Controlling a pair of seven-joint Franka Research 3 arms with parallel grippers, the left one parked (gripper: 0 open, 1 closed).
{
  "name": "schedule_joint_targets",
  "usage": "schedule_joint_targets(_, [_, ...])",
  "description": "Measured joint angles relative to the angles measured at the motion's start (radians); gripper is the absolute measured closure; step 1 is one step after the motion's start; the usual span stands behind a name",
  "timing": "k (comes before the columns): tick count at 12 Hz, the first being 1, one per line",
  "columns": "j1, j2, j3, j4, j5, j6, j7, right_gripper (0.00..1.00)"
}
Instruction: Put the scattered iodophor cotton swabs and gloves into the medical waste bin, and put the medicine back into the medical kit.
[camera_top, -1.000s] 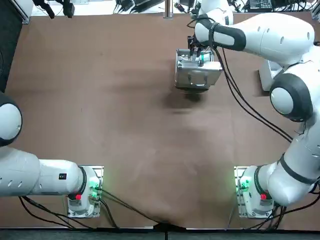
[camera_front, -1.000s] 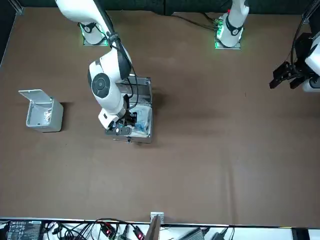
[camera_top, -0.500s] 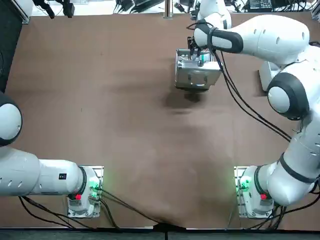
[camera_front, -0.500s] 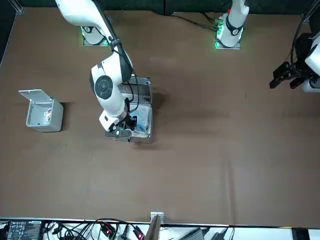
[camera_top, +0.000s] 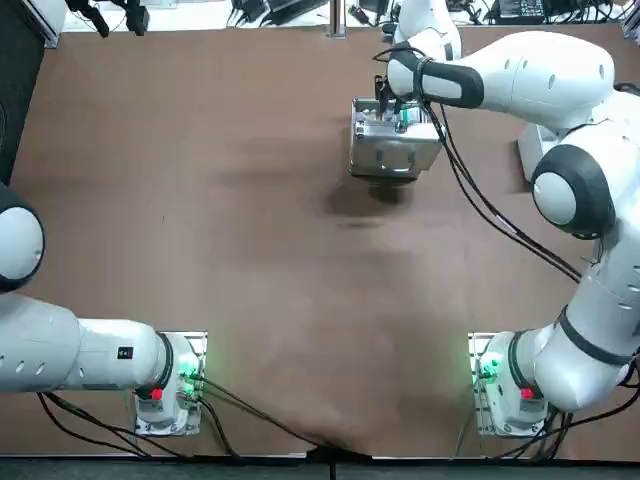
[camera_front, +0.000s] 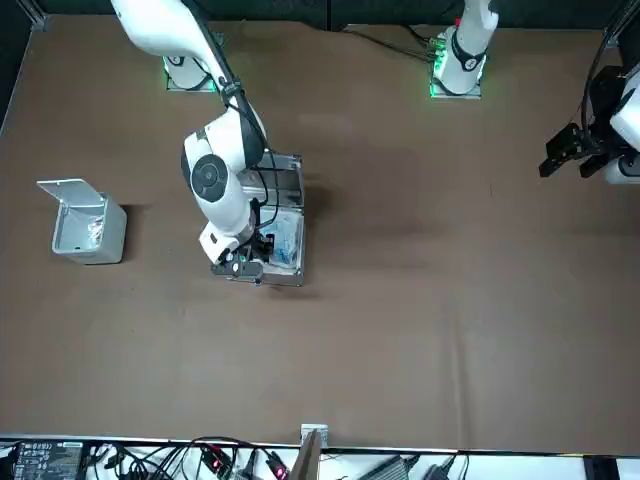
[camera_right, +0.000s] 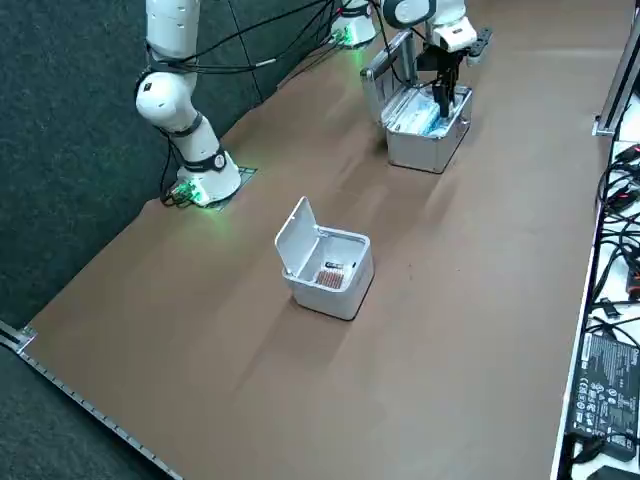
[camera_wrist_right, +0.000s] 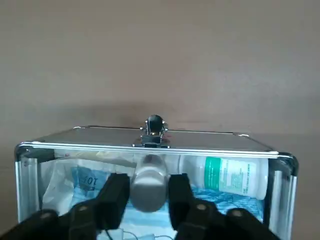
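Aluminium walls of the medical kit (camera_wrist_right: 155, 149) fill my wrist feed, and the right gripper (camera_wrist_right: 147, 185) hangs over its open top. Between the fingers (camera_wrist_right: 116, 195) I see the medicine bottle (camera_wrist_right: 148, 186), a pale grey-white cylinder. Its long axis runs the same way as the fingers, so its far end points down into the case. It sits centred between the jaws, one black pad against each flank, and its rounded end reaches a little past the fingertips.

The jaws are spread only as wide as the bottle and pinch it; I see them touching nothing else. Whether the bottle's end already rests on the contents, I cannot tell.

Inside the case lie blue packets (camera_wrist_right: 85, 177) and a second bottle (camera_wrist_right: 231, 176) (white, with a green label, lying on its side).

On the side camera the kit's lid stands open, and the gripper is right above the case, toward the latch side. The kit sits on the brown table (camera_right: 250, 330) well in from the edge farthest from the arm bases.

The medical waste bin (camera_right: 325, 265) stands well apart from the kit, off to my right — its lid is up, with what look like reddish-brown cotton swabs (camera_right: 333, 272) inside.
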Motion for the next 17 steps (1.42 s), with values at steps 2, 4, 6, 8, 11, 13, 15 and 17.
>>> schedule_joint_targets(2, [0.000, 0.000, -0.001, 0.001, 0.000, 0.000, 0.000, 0.38])
schedule_joint_targets(4, [0.001, 0.000, -0.001, 0.004, 0.000, 0.000, 0.000, 0.15])
schedule_joint_targets(6, [0.001, -0.002, -0.005, 0.015, 0.000, -0.009, 0.000, 0.00])
schedule_joint_targets(8, [-0.006, -0.014, -0.013, 0.028, 0.000, -0.045, 0.000, 0.00])
schedule_joint_targets(11, [-0.065, -0.070, -0.022, 0.042, -0.001, -0.128, -0.008, 0.00])
schedule_joint_targets(13, [-0.125, -0.119, -0.023, 0.044, -0.001, -0.191, -0.070, 0.00])
schedule_joint_targets(15, [-0.178, -0.168, -0.025, 0.046, -0.001, -0.254, -0.165, 0.00])
schedule_joint_targets(17, [-0.221, -0.214, -0.025, 0.046, -0.001, -0.313, -0.265, 0.00])
